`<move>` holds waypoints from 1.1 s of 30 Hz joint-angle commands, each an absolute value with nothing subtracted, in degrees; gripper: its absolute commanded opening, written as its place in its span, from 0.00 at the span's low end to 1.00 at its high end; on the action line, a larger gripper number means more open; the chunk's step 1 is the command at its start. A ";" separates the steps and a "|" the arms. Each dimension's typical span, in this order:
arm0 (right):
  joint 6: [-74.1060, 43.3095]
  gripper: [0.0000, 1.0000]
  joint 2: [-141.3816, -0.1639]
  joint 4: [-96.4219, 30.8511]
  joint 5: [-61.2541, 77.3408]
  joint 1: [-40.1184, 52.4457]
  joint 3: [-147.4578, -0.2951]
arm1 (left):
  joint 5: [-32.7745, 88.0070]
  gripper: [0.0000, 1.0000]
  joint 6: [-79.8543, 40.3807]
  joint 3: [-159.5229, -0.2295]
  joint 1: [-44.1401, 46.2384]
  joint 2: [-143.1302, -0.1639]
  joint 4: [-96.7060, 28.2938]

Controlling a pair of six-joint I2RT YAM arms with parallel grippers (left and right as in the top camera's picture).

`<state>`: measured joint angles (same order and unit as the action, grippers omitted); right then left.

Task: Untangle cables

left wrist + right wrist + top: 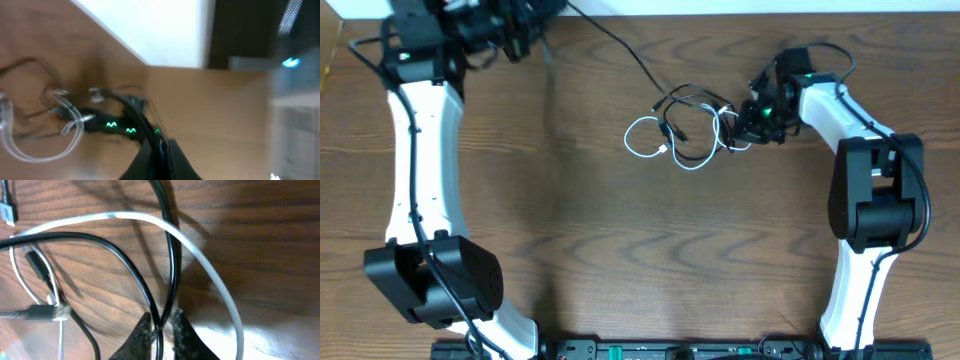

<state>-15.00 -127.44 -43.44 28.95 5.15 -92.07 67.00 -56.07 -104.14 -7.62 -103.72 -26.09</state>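
The cables lie tangled at the table's middle right. The white cable [642, 136] forms loops on the left of the knot, and the black cable [620, 50] runs from it up to the far left. My left gripper [517, 40] is shut on the black cable's far stretch [131, 107] near the back edge. The white loop [75, 135] shows blurred in the left wrist view. My right gripper [756, 118] is at the tangle's right side. Its fingertips [161, 317] pinch two crossing strands of black cable [172, 255]. The white cable [210, 275] arcs just beside the jaws.
The left arm's white link [420, 150] runs down the table's left side, and the right arm's base [870, 200] stands at the right. The table's back edge [720, 12] meets a white wall. A plug end [45, 312] lies left of the right jaws.
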 commanded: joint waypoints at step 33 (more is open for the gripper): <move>-1.69 0.04 -122.91 -38.57 20.58 13.45 -91.74 | 34.83 0.21 -20.16 -102.43 4.10 -109.10 -47.48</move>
